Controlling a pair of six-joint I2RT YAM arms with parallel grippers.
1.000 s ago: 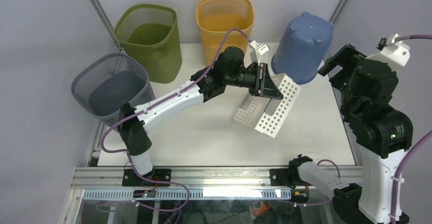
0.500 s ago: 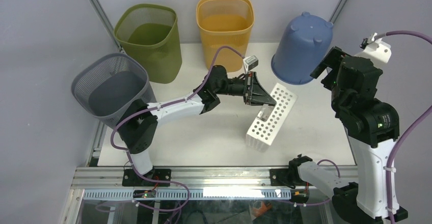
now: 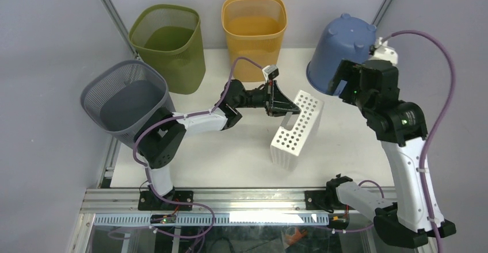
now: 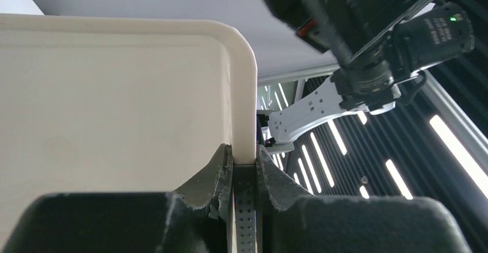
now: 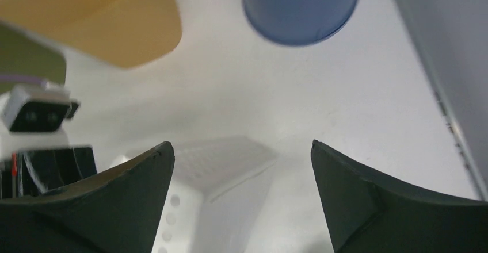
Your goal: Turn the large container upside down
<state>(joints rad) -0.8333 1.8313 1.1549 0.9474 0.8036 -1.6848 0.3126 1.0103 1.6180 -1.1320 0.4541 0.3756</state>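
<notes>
From above: gripping the white perforated container (image 3: 294,131) by its rim with the left gripper (image 3: 286,110), held in the air above the table (image 3: 230,155); right gripper (image 3: 338,82) beside the upturned blue bin (image 3: 340,43). Left wrist: pinched tight on that rim. Right wrist: spread wide, holding nothing.

A green mesh bin (image 3: 168,46) and a yellow mesh bin (image 3: 254,26) stand upright, side by side, at the back of the white desk (image 3: 230,152). A grey mesh bin (image 3: 124,100) sits at its left edge. A blue bucket (image 3: 339,52) stands upside down at the back right.
</notes>
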